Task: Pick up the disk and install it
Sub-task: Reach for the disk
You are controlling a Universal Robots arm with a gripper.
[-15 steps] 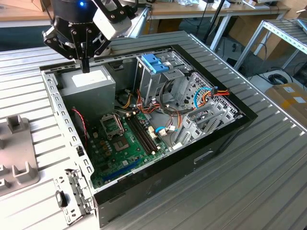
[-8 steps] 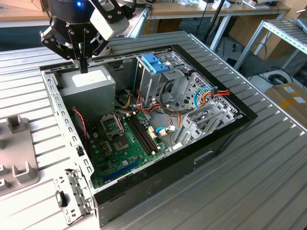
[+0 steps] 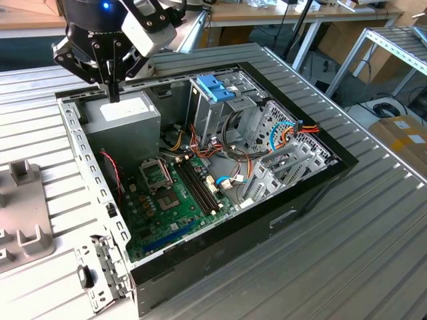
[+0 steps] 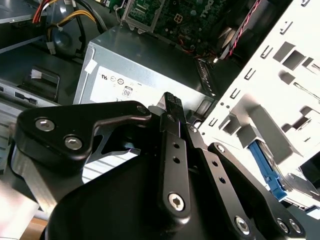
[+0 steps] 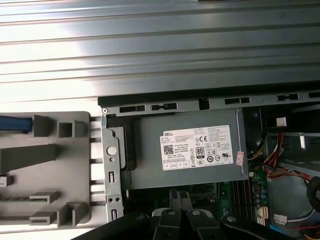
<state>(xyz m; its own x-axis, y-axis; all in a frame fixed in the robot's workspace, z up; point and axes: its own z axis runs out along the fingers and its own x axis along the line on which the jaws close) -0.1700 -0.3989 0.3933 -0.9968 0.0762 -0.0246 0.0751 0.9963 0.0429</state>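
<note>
My gripper point(image 3: 113, 92) hangs over the back corner of the open computer case point(image 3: 313, 190) on the exterior view's left, just above the grey power supply box point(image 3: 123, 123). Its fingers point(image 4: 171, 107) are pressed together with nothing between them. The disk itself is in view. A blue plastic strip point(image 5: 15, 124) lies on the grey fixture point(image 5: 50, 165) outside the case wall; it belongs to the disk's caddy. That blue strip point(image 4: 265, 170) also shows past the white perforated wall in the second wrist view.
Inside the case are the green motherboard point(image 3: 180, 193), bundles of coloured cables point(image 3: 293, 130) and a metal drive cage with a bare blue caddy handle point(image 3: 215, 87). A metal bracket point(image 3: 100, 270) attached to the case's edge is swung out over the ribbed table point(image 3: 360, 253).
</note>
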